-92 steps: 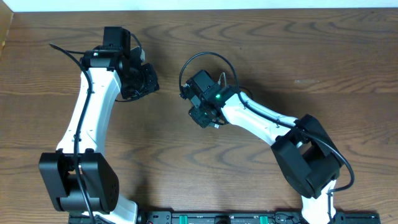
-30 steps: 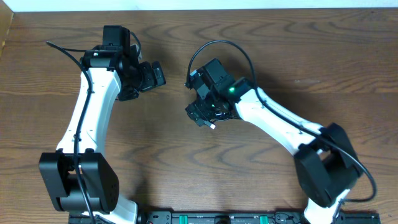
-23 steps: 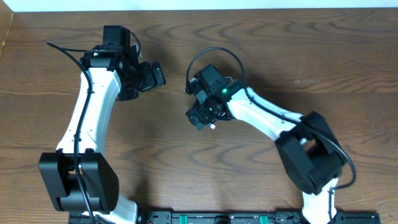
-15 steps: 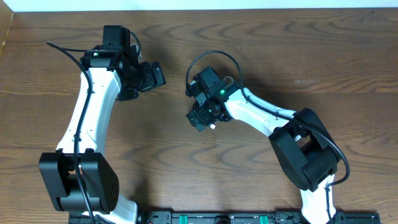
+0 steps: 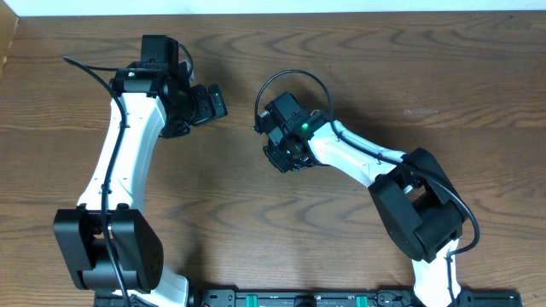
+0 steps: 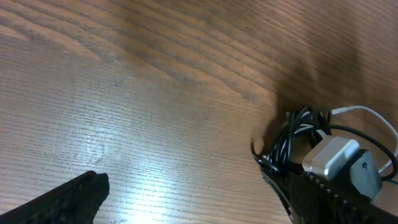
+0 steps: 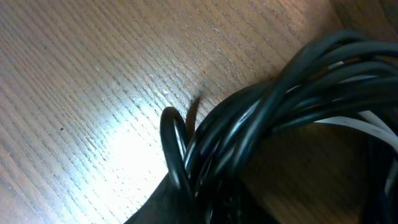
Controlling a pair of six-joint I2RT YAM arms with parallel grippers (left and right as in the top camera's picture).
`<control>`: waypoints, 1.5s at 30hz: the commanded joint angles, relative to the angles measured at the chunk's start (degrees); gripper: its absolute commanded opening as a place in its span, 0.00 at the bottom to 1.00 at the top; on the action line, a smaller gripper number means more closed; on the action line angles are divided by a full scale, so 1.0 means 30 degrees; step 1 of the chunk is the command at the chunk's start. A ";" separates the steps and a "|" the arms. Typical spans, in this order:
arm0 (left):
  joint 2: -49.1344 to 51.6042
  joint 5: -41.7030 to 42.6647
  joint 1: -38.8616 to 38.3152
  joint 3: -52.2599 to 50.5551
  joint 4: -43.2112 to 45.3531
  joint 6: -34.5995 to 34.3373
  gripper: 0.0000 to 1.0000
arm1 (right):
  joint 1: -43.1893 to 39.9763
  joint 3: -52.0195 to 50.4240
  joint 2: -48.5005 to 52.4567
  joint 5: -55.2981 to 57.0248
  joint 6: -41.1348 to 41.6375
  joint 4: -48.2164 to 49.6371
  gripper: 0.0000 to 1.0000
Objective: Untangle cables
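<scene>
Brown wood-grain table (image 5: 384, 60), with a cable bundle on it.

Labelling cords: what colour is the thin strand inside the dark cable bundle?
The thin strand is white, among black cables; clearest in right wrist view.

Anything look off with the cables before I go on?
Yes: the thin black cables are wound into one tight bundle beneath the right gripper, with the thin white cable running through it. No damage shows.

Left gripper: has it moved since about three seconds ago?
Yes. Against the table's far edge in the overhead view, the left gripper now sits slightly nearer that edge and further from the right arm.
</scene>
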 commanded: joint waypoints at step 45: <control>0.0102 -0.0262 0.0051 0.0044 -0.0051 0.0138 0.98 | -0.8692 0.0138 0.3759 -2.4997 0.0867 -0.0248 0.13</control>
